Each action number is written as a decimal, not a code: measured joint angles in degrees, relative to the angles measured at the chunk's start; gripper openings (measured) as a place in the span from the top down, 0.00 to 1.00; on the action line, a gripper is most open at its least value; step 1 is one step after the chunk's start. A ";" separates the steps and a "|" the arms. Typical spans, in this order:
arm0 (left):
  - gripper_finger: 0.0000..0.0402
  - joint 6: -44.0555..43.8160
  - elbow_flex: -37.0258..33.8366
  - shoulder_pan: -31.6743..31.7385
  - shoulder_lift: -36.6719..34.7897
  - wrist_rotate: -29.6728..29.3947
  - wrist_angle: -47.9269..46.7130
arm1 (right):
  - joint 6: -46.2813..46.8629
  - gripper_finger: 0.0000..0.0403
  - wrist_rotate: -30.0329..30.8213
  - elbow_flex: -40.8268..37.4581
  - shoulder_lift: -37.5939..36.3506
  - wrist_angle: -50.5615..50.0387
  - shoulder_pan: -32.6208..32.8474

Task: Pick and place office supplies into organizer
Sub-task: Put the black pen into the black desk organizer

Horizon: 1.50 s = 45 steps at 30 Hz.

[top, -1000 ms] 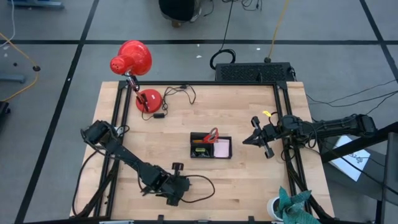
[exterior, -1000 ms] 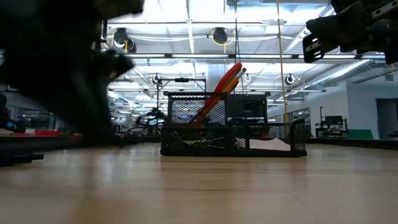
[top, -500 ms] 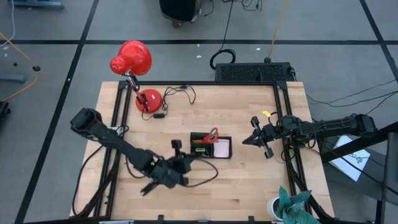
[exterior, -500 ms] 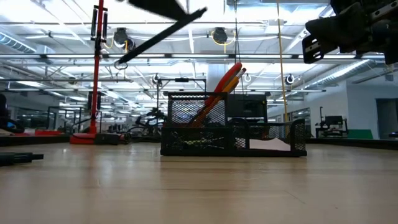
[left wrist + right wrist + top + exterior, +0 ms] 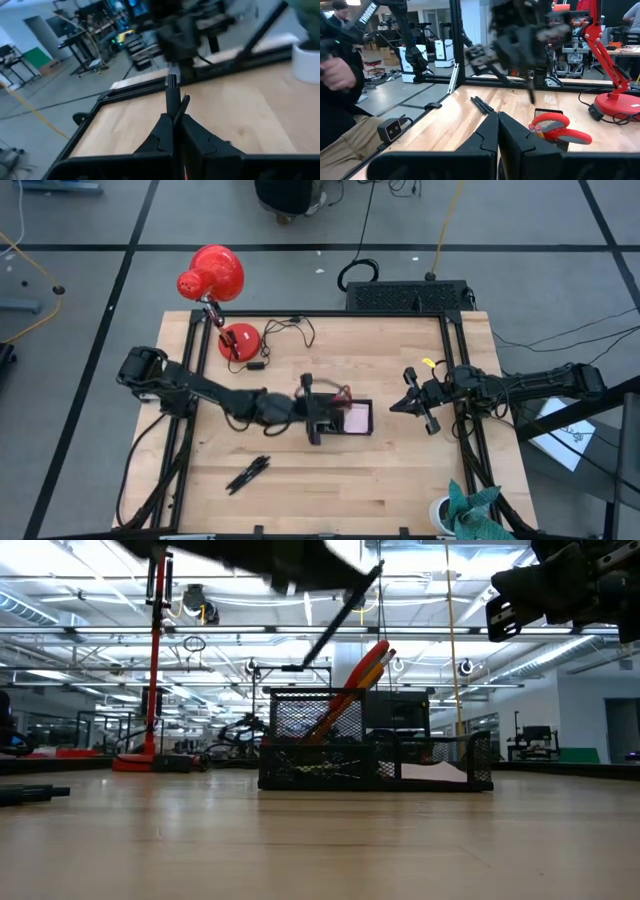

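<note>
Above organizer (image 5: 340, 418) | left gripper (image 5: 316, 423) fingers clamp black pen (image 5: 173, 96) | right gripper (image 5: 398, 406) pinched together, parked

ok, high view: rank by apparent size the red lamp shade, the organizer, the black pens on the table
1. Organizer, largest, though the left arm hides part of it.
2. Red lamp shade, close in footprint, so this gap is unsure.
3. Black pens on the table, clearly smallest.

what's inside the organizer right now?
The organizer holds red scissors standing tilted with orange pencils, plus a pink pad at one end. From above, the left end effector, gripping a black pen, covers the other end.
</note>
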 joint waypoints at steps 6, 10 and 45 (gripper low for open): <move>0.96 -3.47 -10.53 4.70 0.06 3.94 13.98 | -0.76 1.00 -0.01 0.00 0.00 -0.29 0.00; 0.97 -4.26 -12.39 5.56 0.35 5.02 15.92 | -1.61 1.00 -0.01 0.00 0.00 -0.19 0.00; 0.53 -7.56 -10.23 4.79 8.04 8.69 13.41 | -1.24 1.00 -0.08 0.00 0.00 1.25 -0.02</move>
